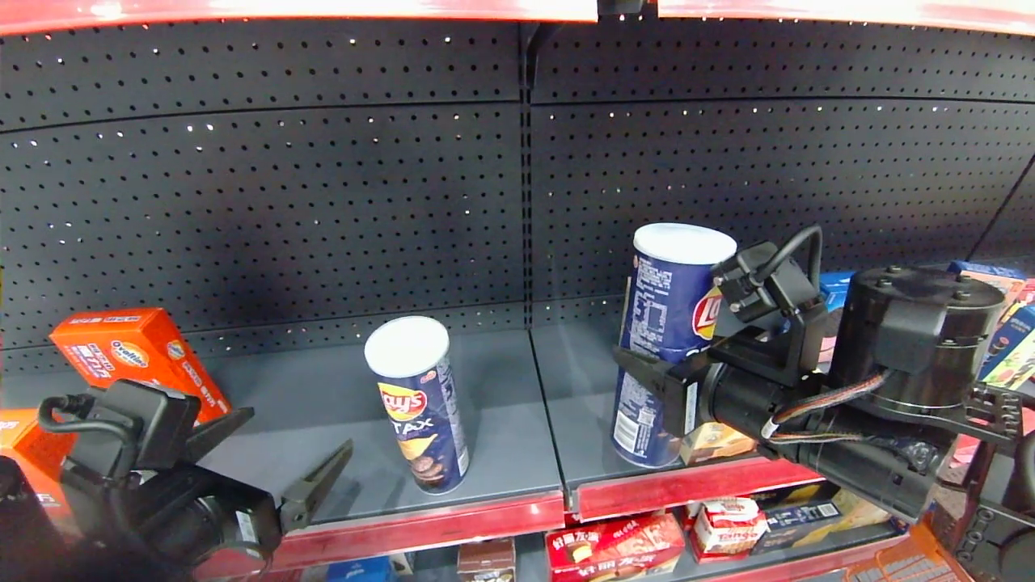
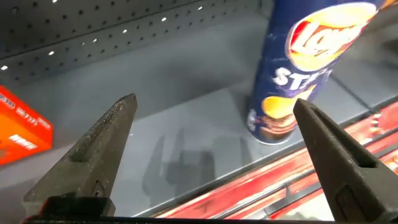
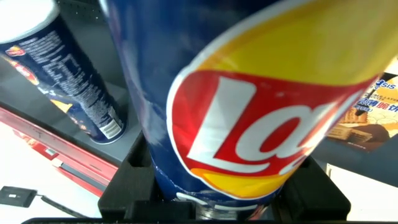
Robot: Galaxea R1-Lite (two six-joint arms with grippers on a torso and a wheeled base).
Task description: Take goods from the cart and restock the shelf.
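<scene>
Two tall blue chip cans with white lids are on the grey shelf board point(image 1: 501, 388). One can point(image 1: 416, 404) point(image 2: 305, 68) point(image 3: 68, 74) stands free near the front edge, left of the board seam. My left gripper point(image 1: 279, 449) point(image 2: 216, 106) hangs open in front of the shelf, to that can's left and apart from it. The other can point(image 1: 667, 323) point(image 3: 249, 93) is right of the seam, slightly tilted, with my right gripper point(image 1: 647, 380) point(image 3: 224, 186) shut around its lower middle. Its base is low at the board; I cannot tell whether it touches.
Orange boxes point(image 1: 133, 356) point(image 2: 22, 134) sit at the shelf's left end, colourful packs point(image 1: 1003, 323) at its right end. A small box point(image 1: 716, 443) lies by the held can's base. A dark pegboard wall point(image 1: 323, 202) backs the shelf. The lower shelf point(image 1: 614, 546) holds more goods.
</scene>
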